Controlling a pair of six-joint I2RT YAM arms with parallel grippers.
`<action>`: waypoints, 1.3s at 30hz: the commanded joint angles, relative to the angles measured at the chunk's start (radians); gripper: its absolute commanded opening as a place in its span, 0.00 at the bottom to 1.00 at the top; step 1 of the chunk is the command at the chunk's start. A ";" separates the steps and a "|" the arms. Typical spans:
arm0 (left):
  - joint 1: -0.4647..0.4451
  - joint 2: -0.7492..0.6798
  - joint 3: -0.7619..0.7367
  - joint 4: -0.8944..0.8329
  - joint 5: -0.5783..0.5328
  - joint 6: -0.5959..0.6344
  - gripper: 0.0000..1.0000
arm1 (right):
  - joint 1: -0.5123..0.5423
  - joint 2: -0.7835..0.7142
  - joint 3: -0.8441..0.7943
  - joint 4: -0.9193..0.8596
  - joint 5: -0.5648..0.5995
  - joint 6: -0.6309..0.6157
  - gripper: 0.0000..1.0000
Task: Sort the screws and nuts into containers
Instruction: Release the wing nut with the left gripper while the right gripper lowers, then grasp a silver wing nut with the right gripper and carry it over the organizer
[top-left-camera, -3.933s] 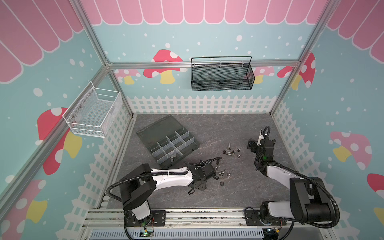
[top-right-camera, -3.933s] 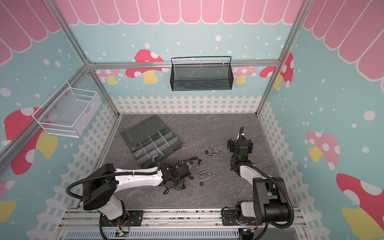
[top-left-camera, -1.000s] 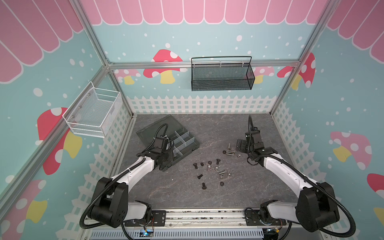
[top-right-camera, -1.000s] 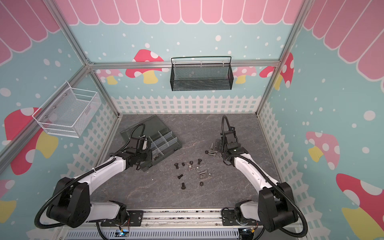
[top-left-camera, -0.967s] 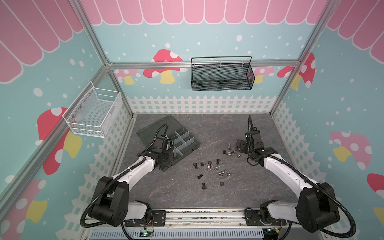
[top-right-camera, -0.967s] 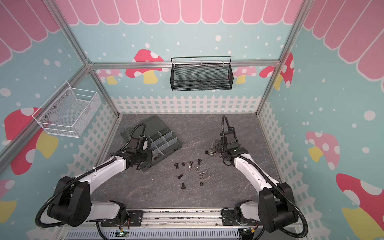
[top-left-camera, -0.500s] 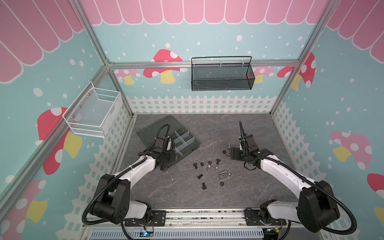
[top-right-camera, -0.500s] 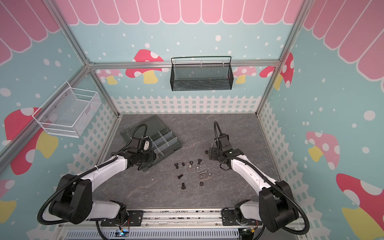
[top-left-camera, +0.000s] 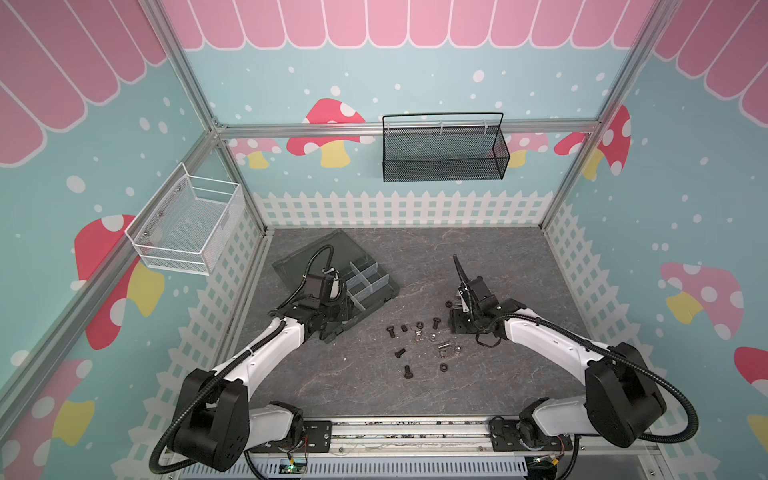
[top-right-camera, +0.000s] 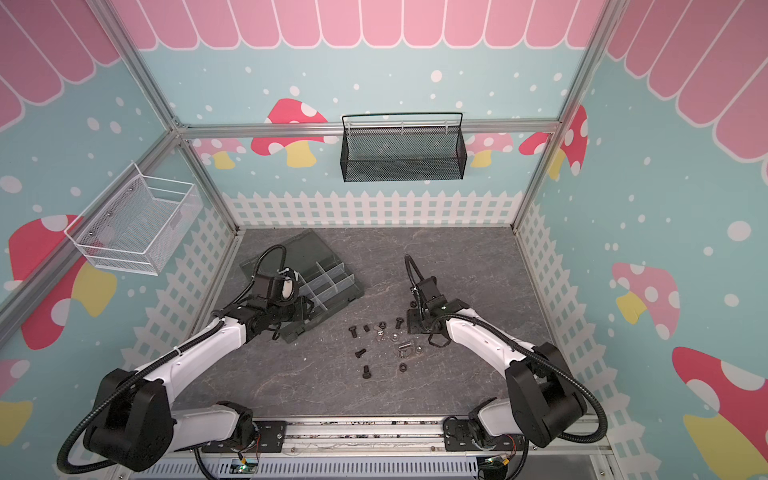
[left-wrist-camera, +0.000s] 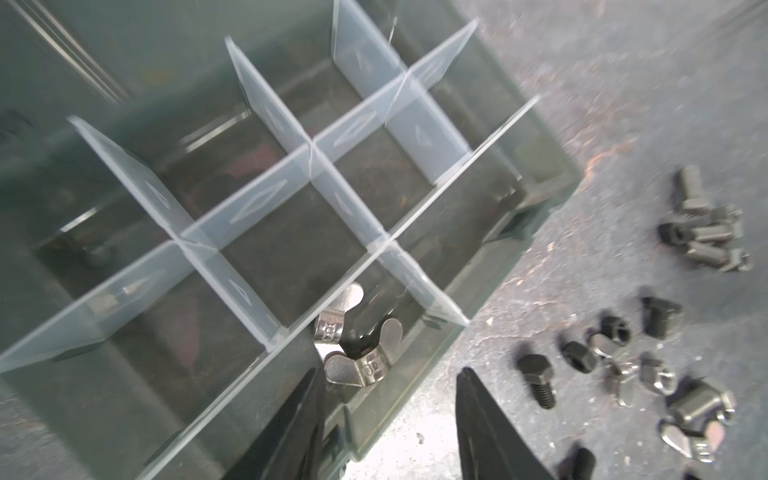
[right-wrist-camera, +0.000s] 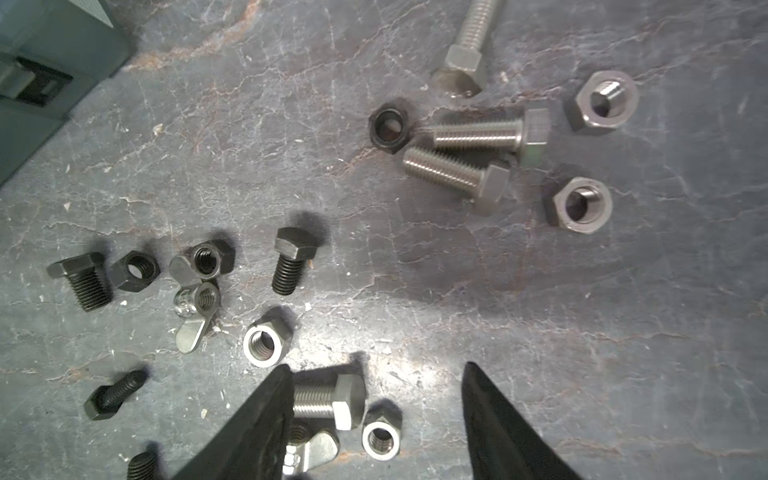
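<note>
The dark grey organizer box (top-left-camera: 376, 286) lies open at the left, its containers parted by clear dividers (left-wrist-camera: 311, 149). My left gripper (top-left-camera: 332, 320) hangs open over the box's near corner, fingers (left-wrist-camera: 305, 411) apart and holding nothing. Two silver wing nuts (left-wrist-camera: 361, 365) lie in the container under it. Loose screws and nuts (top-left-camera: 419, 338) are scattered mid-table. My right gripper (right-wrist-camera: 376, 368) is open just above them, straddling a silver screw (right-wrist-camera: 328, 401) and a silver nut (right-wrist-camera: 380, 438), gripping neither.
The box's lid (top-left-camera: 316, 253) lies flat behind it. More silver screws (right-wrist-camera: 478, 133) and nuts (right-wrist-camera: 582, 205) lie beyond the right gripper, black screws (right-wrist-camera: 293, 259) to the box side. A white basket (top-left-camera: 187, 224) and a black basket (top-left-camera: 442, 151) hang on the walls.
My right arm has swung left and down onto the loose pile, its jaws narrowing. The left gripper has stayed over the box's corner and its jaws have parted.
</note>
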 joint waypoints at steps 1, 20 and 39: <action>-0.004 -0.060 -0.033 -0.015 -0.035 -0.052 0.58 | 0.058 0.047 0.050 -0.004 -0.002 0.020 0.60; 0.003 -0.336 -0.179 -0.039 -0.212 -0.237 1.00 | 0.239 0.381 0.276 -0.034 0.010 0.040 0.45; 0.006 -0.304 -0.205 -0.002 -0.197 -0.258 0.99 | 0.257 0.450 0.324 -0.007 0.020 0.049 0.30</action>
